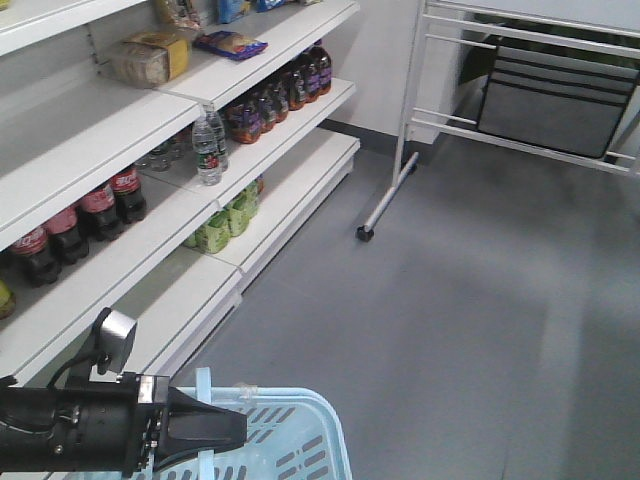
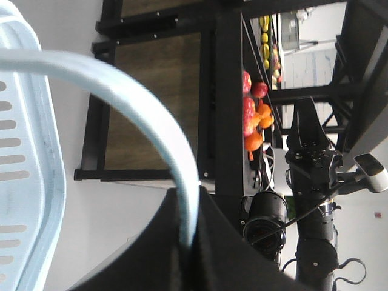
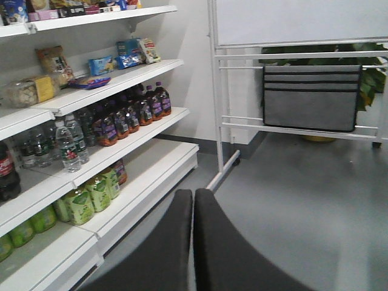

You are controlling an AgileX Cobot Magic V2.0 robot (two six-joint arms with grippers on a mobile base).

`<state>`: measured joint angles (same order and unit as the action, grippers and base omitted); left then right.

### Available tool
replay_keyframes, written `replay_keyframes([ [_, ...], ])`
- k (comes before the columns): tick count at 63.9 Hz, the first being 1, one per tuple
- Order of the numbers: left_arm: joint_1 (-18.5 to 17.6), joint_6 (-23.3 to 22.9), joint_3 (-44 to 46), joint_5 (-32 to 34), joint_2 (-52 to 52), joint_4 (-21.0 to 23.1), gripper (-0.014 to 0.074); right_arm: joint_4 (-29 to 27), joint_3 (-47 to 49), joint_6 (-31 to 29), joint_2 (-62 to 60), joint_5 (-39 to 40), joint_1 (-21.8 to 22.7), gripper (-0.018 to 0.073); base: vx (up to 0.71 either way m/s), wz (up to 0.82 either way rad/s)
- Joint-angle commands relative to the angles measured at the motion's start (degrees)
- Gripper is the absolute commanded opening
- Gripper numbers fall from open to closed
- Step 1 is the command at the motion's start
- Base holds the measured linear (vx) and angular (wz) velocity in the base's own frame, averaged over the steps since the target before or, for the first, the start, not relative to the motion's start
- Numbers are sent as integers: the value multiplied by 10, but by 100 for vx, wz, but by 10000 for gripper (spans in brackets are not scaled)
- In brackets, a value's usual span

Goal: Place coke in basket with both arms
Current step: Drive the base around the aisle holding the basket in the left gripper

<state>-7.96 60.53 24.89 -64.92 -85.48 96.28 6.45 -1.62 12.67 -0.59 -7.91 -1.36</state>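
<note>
Left wrist: gripper (image 2: 188, 203) (tight) on hdl (image 2: 124, 85)

Left side: white tiered metal shelving (image 1: 300, 30), stocked, running toward far white wall (image 3: 191, 73). Floor: smooth grey sheet flooring (image 1: 480, 320), faint sheen; dark skirting strip (image 1: 365, 132) at wall foot. Rear right: white tubular stand (image 1: 407, 120) on small black castor (image 1: 366, 234), carrying white board panel (image 3: 303, 21) and grey fabric pocket panel with black bands (image 3: 310, 97); green foliage (image 3: 371, 91) behind. Left wrist view: black-framed rack with brown wooden backing (image 2: 157, 91) against pale surface (image 2: 73, 60). Lighting even, diffuse.
</note>
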Motion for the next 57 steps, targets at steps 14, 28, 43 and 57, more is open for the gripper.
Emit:
replay_keyframes([
  [14, -2, 3, 7, -45, 20, 58, -7, 4, -6, -3, -10, 43, 1, -5, 0, -40],
  [28, -2, 3, 7, -45, 20, 58, -7, 4, -6, -3, -10, 43, 1, -5, 1, -39],
  [43, -2, 3, 7, -45, 20, 58, -6, 4, -6, -3, -10, 43, 1, -5, 2, -34],
  [57, -2, 3, 7, -45, 20, 58, -6, 4, -6, -3, -10, 43, 1, -5, 2, -31],
])
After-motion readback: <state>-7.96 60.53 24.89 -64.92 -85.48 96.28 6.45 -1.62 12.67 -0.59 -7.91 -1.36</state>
